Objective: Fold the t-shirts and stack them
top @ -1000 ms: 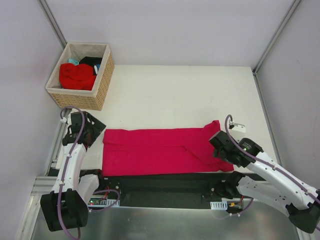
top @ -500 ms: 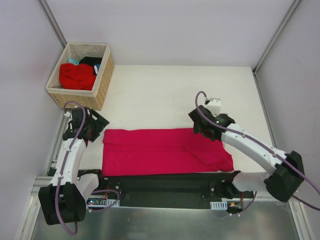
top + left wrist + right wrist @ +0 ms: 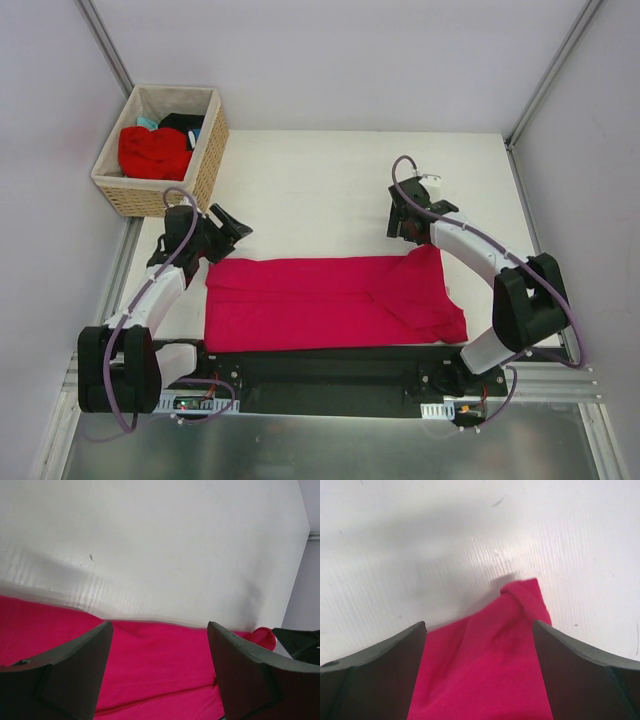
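The crimson t-shirt (image 3: 320,305) lies as a long folded band along the near edge of the surface (image 3: 330,185), with its right end turned up into a flap whose tip points toward the far edge. My right gripper (image 3: 404,226) hangs just beyond that tip with its jaws spread and nothing between them. My left gripper (image 3: 228,222) sits at the band's far-left corner, spread a little less wide and empty too.

My worry is the flap tip: it looks rolled over on itself (the right wrist view shows a small curl there), so I judge a shallow bite could catch only the top layer and peel the fold open. If the two sides pull unevenly, the band could skew or slide off the near edge onto the arm bases.

A red t-shirt (image 3: 153,151) is bunched in the wicker basket (image 3: 206,165) at the far-left corner, with dark and teal cloth behind it. The surface is matte white, boxed in by pale walls (image 3: 330,60) and grey metal posts (image 3: 105,45)
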